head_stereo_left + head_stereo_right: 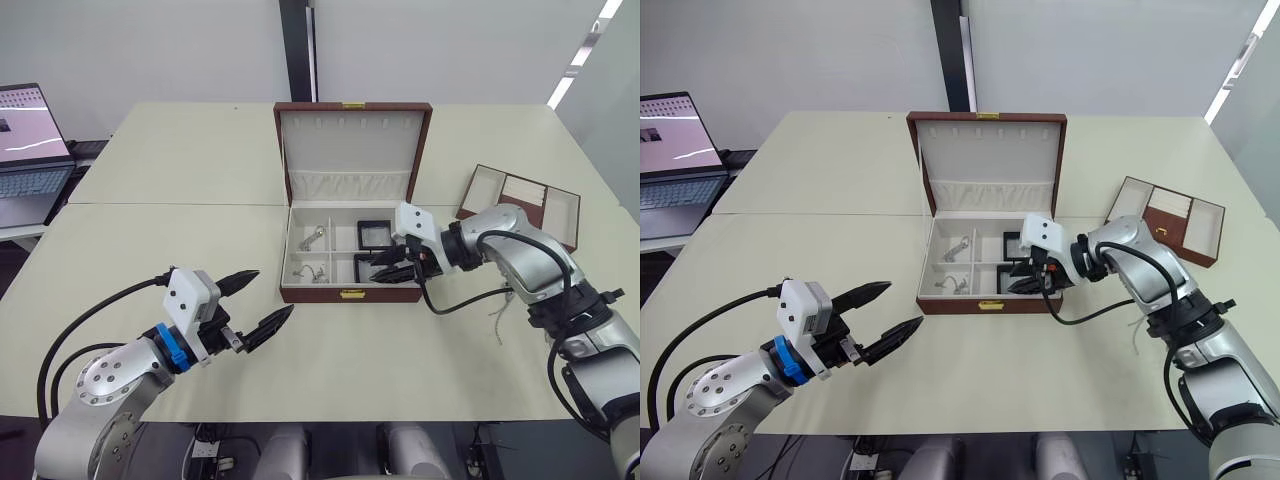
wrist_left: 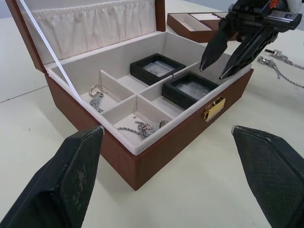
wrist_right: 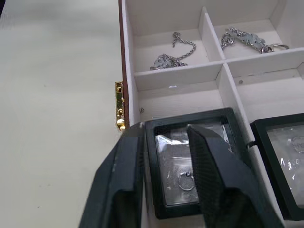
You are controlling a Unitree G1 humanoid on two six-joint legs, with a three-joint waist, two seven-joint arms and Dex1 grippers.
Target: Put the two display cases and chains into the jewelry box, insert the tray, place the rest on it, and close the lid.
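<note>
**Inspector:** While the jewelry box (image 1: 352, 292) stands lid-up at the middle of the desk (image 1: 180, 230), report its lie.

**Assistant:** Its long axis runs left to right across the robot's view. The gold clasp (image 1: 352, 294) faces the robot, and the raised lid (image 1: 352, 140) stands at the far side, its lining toward the robot.

**Inspector:** Contents?

**Assistant:** Four compartments. The two on the left each hold a silver chain, one in the far-left compartment (image 2: 96, 97) and one in the near-left (image 2: 141, 128). The two on the right each hold a black display case lying flat, window up: the far case (image 2: 157, 68) and the near case (image 2: 192, 89).

**Inspector:** Right gripper?

**Assistant:** The right gripper (image 1: 392, 266) hangs over the near-right compartment, pointing toward the robot's left. Its fingers (image 3: 118, 185) are parted and grasp nothing; the wrist view shows one each side of the near case's edge, above it, and I cannot tell whether they touch it.

**Inspector:** Left gripper?

**Assistant:** The left gripper (image 1: 260, 303) hovers over bare desk, left of and nearer than the box, pointing right toward it, fingers spread wide and empty.

**Inspector:** Remaining items?

**Assistant:** The tray (image 1: 520, 205) lies on the desk to the right of the box, its long axis angled. Two further chains lie on the desk on the right side.
</note>
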